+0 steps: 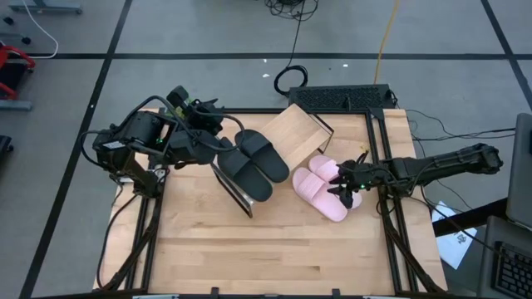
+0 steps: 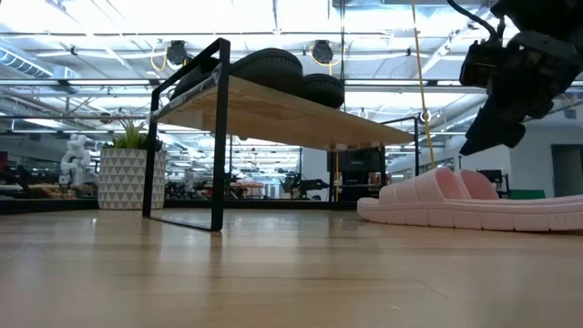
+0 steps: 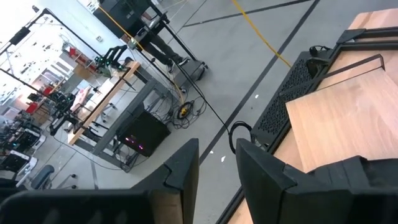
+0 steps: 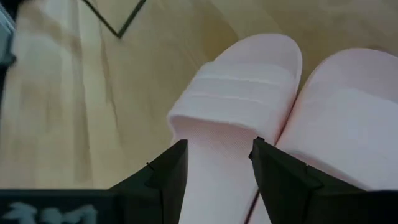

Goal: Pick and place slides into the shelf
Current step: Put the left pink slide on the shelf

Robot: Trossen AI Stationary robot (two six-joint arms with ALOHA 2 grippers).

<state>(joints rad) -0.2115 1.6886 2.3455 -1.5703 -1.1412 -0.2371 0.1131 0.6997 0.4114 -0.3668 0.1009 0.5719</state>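
The shelf (image 1: 295, 133) stands slantwise on the middle of the table, a light wooden board on dark end frames (image 2: 219, 137). The black slides (image 1: 258, 158) lie side by side on top of its board (image 2: 273, 66). The pink slides (image 1: 320, 187) rest sole-down on the tabletop to the shelf's right (image 2: 465, 196). My left gripper (image 1: 223, 143) is open beside the black pair's left end; nothing shows between its fingers (image 3: 217, 174). My right gripper (image 1: 342, 189) is open just above the pink pair (image 4: 236, 93), fingers pointing down over one slide (image 2: 478, 141).
A black perforated box (image 1: 341, 98) sits off the table's far edge, with cables on the floor behind it. The table's dark frame rails (image 1: 391, 216) run along its left and right sides. Bare wood (image 1: 274, 249) stretches from the shelf to the near edge.
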